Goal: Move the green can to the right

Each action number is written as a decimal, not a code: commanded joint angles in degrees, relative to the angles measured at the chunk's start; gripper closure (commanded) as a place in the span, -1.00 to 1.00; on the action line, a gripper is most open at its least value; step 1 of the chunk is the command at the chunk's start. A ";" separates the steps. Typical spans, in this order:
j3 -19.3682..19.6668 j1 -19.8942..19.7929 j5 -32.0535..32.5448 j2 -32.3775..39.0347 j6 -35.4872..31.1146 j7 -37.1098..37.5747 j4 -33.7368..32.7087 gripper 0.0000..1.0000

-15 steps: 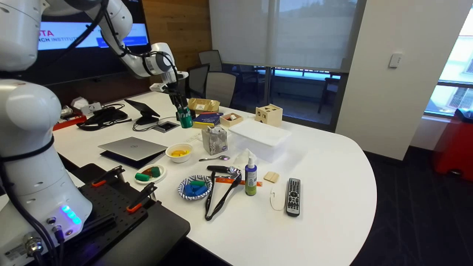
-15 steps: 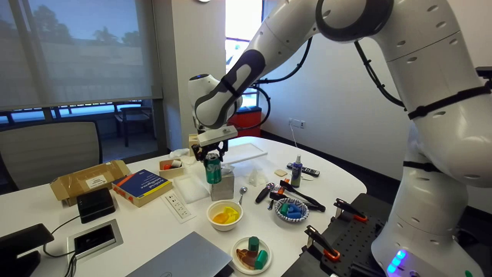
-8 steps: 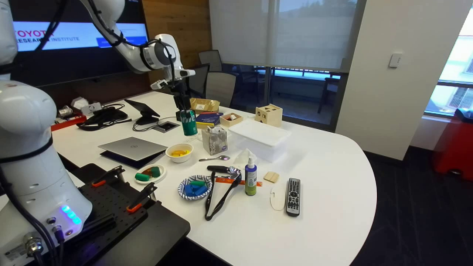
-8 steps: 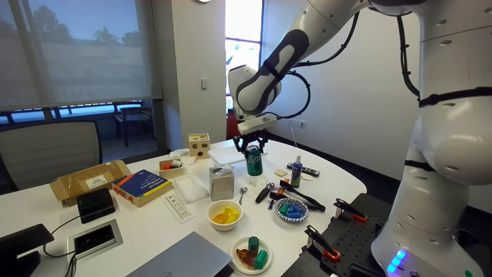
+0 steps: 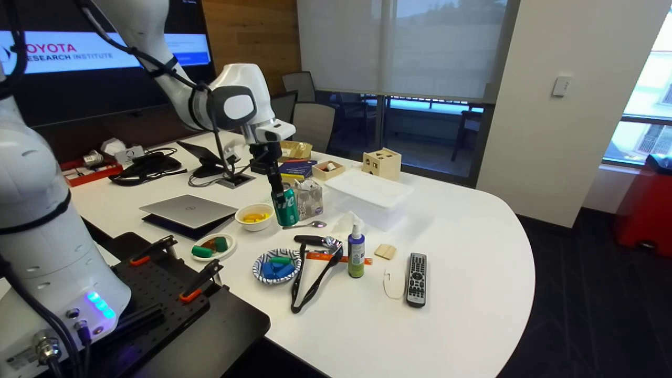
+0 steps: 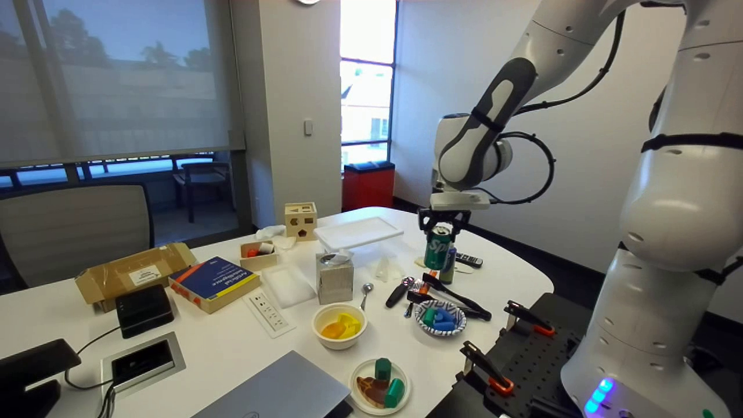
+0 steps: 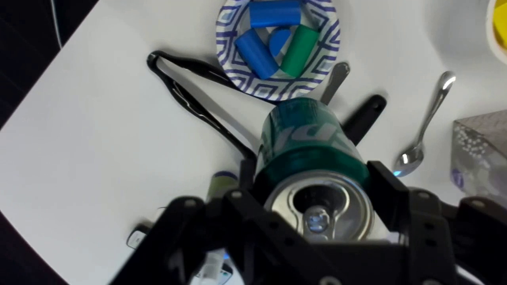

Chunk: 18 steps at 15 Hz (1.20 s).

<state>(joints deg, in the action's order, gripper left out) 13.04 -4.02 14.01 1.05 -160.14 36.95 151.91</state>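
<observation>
Presently, the green can is in the air above the white table, and the gripper is grasping it near its top, with its two fingers placed against opposite sides. The can is a glossy, deep green cylinder with large whitish letters; in an exterior view I can read "Sp" on it, and the rest of the word turns away around the side. Its top is silver, and in the wrist view the pull tab and the dark drinking hole are well visible. In both exterior views it looks slightly tilted.

In an exterior view, the can hides a good part of the spray bottle. Also in an exterior view, it covers one side of the tissue box, and a finger crosses the letters, which makes them difficult to read. In the wrist view, it covers parts of the tongs and of a black handle. The patterned bowl is cut off by the upper edge there, and of the white bowl only a strip shows. How high the can is, I cannot tell.
</observation>
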 commanded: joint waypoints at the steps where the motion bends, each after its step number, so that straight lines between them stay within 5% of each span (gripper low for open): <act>1: 4.31 -8.22 -2.04 -4.03 -8.76 -7.84 7.94 0.09; 7: 8.91 -16.10 -12.83 -0.77 -11.62 -20.46 6.87 0.09; 18: 5.06 -15.58 -23.14 11.17 -8.42 -20.96 -5.09 0.09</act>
<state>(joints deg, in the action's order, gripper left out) 19.86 -19.14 -6.37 6.19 -170.41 17.10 152.24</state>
